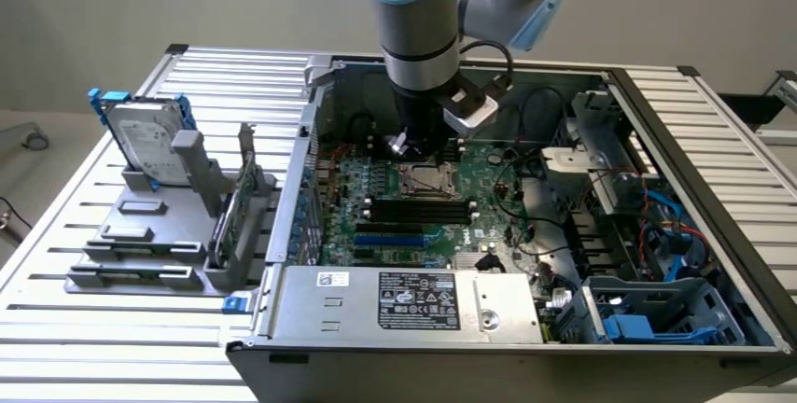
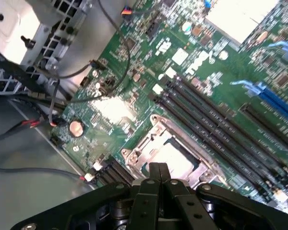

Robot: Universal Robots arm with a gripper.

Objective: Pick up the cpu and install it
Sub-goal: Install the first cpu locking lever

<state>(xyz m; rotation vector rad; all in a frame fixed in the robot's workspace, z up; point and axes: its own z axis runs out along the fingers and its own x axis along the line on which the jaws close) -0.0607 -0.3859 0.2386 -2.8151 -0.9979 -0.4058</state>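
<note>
ITEM: chip install, status entry.

Gripper (image 2: 158, 178): fingers together, nothing between them. Hangs just above the socket (image 2: 170, 153) on the green board (image 2: 221, 86). In the exterior view the gripper (image 1: 401, 145) sits inside the open computer case (image 1: 697, 123), over the board's upper middle, arm coming straight down.

Cpu (image 2: 175, 157): lies in the socket, flat, pale grey top up, framed by the metal bracket. Square, so no real long axis; its edges run parallel w/ the socket frame and w/ the black memory slots (image 2: 216, 124) beside it. Orientation mark/corner notch: can't tell. In the exterior view the socket (image 1: 424, 180) shows as a small square on the board, contents hard to read.

Progress (judged): pick-up done, chip appears placed in socket, gripper empty and just above it. Whether chip is fully seated: can't tell. Whether the bracket is latched down over it: can't tell; the frame seems to surround the chip rather than cover it. So the placing looks about finished; any locking step unconfirmed.

Other stock:
- Hard drive (image 1: 140, 137), upright in grey rack (image 1: 137, 244), on the slatted table (image 1: 75, 328), exterior view's left, well apart from the case.
- Blue slot (image 2: 273, 98) on board, beyond the memory slots.
- Power supply (image 1: 412, 300), front of case.
- Black/red cables (image 2: 33, 124) near board edge.
</note>
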